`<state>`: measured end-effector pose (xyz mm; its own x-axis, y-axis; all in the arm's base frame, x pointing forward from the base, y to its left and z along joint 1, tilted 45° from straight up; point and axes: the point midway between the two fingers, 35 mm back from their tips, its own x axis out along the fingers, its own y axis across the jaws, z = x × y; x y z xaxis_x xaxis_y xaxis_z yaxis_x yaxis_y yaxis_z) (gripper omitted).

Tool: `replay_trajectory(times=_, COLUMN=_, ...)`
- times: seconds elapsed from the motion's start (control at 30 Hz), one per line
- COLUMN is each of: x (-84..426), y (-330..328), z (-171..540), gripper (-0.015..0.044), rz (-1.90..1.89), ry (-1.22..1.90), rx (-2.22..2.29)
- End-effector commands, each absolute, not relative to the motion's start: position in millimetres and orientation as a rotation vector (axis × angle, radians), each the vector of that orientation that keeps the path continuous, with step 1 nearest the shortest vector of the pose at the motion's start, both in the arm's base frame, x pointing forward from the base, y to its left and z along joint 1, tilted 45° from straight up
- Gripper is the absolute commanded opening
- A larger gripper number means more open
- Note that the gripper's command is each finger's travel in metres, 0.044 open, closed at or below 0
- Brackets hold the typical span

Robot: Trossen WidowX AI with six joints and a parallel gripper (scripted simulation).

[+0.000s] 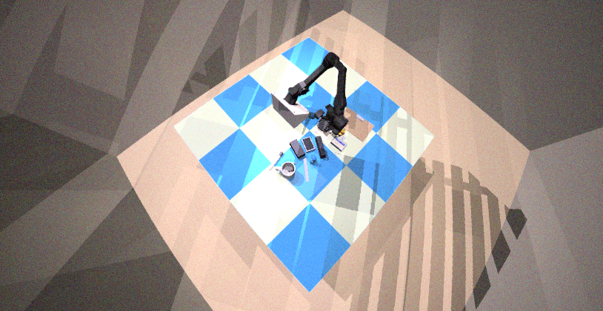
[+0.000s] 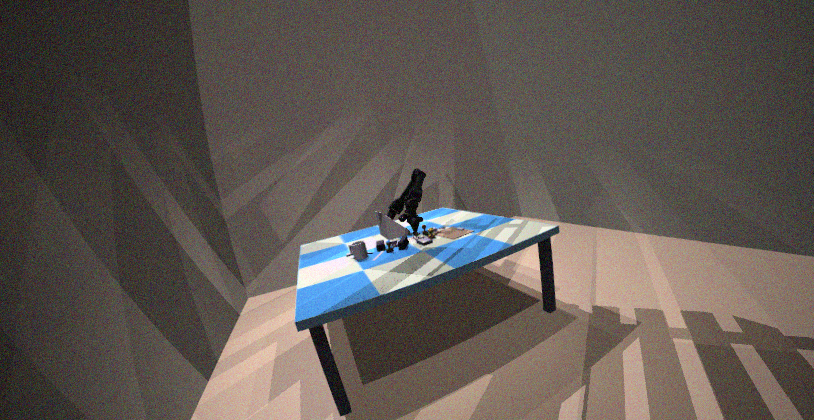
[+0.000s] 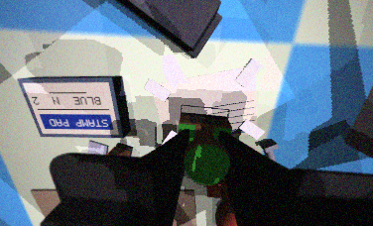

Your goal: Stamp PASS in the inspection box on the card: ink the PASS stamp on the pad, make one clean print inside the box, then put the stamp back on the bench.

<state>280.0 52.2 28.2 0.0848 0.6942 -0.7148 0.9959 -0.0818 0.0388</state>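
Note:
My gripper [image 3: 203,135] [image 2: 414,231] is shut on a stamp with a round green knob [image 3: 207,164] and a dark block below it. The stamp's printing face and wording are hidden. The white card [image 3: 209,81] is held by tape strips at its corners. The stamp is over the card, with its block at the near edge of the outlined inspection box [image 3: 188,105], which it partly covers. I cannot tell whether stamp and card touch. The stamp pad [image 3: 75,106] [image 1: 338,143] [image 2: 423,239] lies beside the card, to the left in the wrist view, its label upward.
A dark block [image 3: 185,22] [image 1: 321,146] lies beyond the card. A grey upright panel [image 1: 288,110] [image 2: 391,227] stands near the arm. A brown board [image 1: 362,128] [image 2: 455,232] lies beyond the pad. A mug [image 1: 287,169] [image 2: 358,250] stands farther off. A yellow item [image 1: 341,132] is near the gripper.

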Motion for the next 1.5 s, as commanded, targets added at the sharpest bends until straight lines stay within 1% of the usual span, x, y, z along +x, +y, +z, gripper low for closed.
replay_trajectory(times=0.0, x=279.7, y=55.1, z=26.0, gripper=0.0000, rz=-0.738, ry=1.665, rx=1.842)
replay_trajectory(times=1.47, x=279.7, y=67.6, z=14.8, gripper=0.0000, rz=-0.736, ry=1.668, rx=1.843)
